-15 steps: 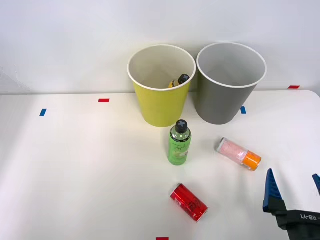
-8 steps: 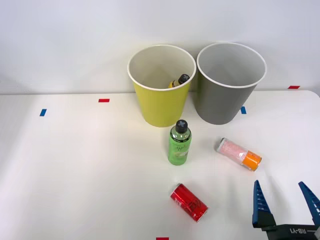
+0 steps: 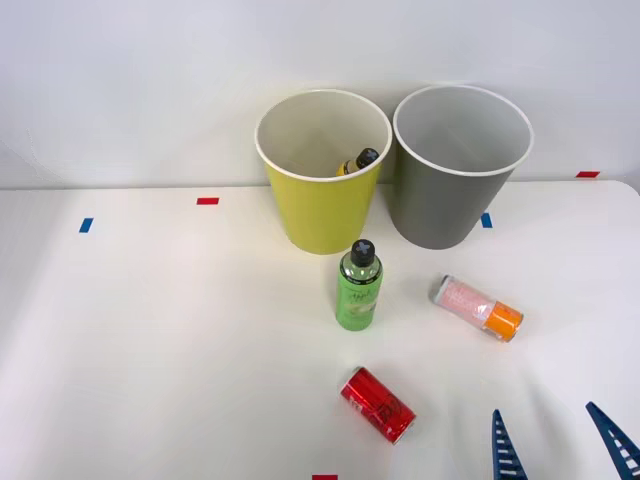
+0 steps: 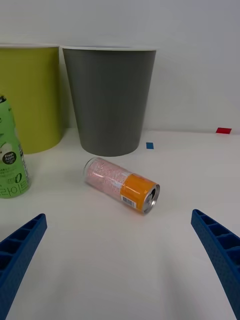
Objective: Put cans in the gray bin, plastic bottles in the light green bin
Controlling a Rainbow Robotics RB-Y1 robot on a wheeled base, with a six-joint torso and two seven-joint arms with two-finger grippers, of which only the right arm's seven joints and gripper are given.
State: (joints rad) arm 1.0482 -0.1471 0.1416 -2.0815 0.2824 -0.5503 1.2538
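Right end effector [image 3: 558,442] has drawn back to the near edge since the earlier frame, fingers spread. White worktop [image 3: 150,330], pale wall behind; pink can [image 3: 477,308] lies near the gray bin [image 3: 458,165].

A lab test bench, by the look: a bare white table [image 3: 150,350] against a blank white wall [image 3: 130,80], with red and blue tape marks [image 3: 207,201] stuck across it.

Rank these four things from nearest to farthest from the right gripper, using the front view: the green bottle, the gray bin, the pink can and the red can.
Measured from the right gripper at the bottom right:
1. Pink can, lying ahead of the gripper.
2. Red can, lying to its left; too close to the pink can to rank firmly.
3. Green bottle, upright, farther left.
4. Gray bin, at the back.
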